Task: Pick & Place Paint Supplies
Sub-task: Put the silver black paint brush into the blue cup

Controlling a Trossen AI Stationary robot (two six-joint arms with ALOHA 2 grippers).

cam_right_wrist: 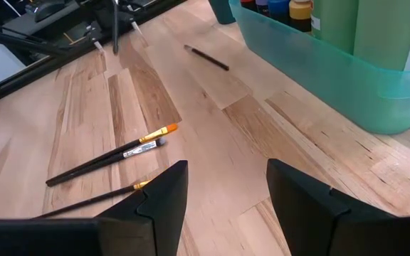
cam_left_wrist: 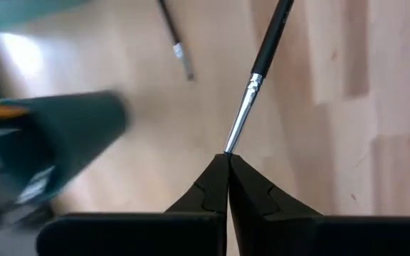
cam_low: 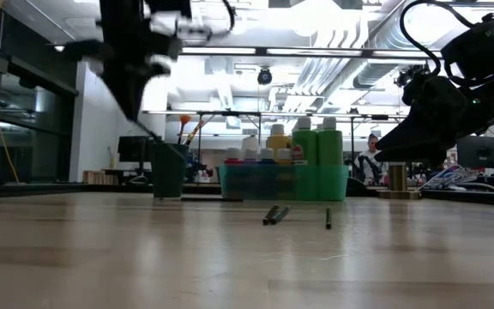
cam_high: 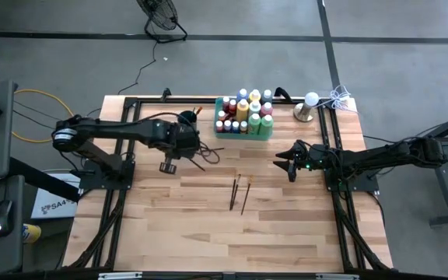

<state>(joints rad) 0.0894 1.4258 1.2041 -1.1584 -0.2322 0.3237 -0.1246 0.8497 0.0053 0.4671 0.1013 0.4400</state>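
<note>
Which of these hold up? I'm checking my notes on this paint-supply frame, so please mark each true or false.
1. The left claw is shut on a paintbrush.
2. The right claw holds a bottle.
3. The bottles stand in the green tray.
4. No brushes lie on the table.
1. True: the left claw is pinched shut on the paintbrush.
2. False: the right claw is open and empty, hovering over the table.
3. True: the bottles stand in the green tray.
4. False: three loose brushes lie on the wood near the table's middle.
</note>
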